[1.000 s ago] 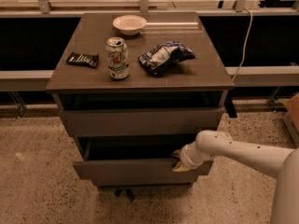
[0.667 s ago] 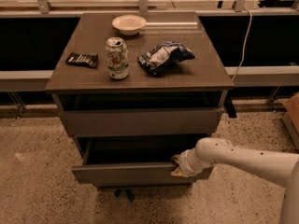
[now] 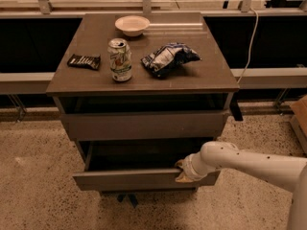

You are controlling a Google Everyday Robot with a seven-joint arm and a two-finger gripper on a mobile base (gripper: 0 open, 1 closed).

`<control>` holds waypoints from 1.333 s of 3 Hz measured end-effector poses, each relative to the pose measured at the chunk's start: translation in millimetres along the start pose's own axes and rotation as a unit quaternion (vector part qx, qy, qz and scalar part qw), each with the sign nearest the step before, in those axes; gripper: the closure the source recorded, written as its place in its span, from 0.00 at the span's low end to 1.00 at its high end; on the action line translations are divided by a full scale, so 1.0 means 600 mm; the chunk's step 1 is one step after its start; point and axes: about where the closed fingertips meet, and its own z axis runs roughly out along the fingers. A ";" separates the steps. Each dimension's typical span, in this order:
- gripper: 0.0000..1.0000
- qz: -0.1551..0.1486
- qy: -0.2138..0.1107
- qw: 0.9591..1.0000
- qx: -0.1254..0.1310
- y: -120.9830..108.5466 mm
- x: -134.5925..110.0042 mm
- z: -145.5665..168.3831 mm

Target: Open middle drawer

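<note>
**Dim amber light from above, deep shadow in the drawer**

The scene is dim with a warm amber cast. Light falls from above and behind. A pale glare streak lies along the far edge of the cabinet top [image 3: 201,71], beside the bowl [image 3: 132,25]. The inside of the middle drawer [image 3: 139,178] is deep in shadow, and so is the dark band behind the cabinet. The gripper [image 3: 182,171], at the right of the drawer front's top edge, and the white arm [image 3: 249,162] catch the light and show pale.
</note>
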 end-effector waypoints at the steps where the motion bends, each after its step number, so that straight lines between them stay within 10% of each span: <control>1: 1.00 0.000 0.000 1.000 0.000 0.000 0.000 0.000; 2: 1.00 0.000 0.000 1.000 0.000 0.000 0.000 0.000; 4: 0.59 0.000 0.000 1.000 -0.001 0.001 0.000 0.001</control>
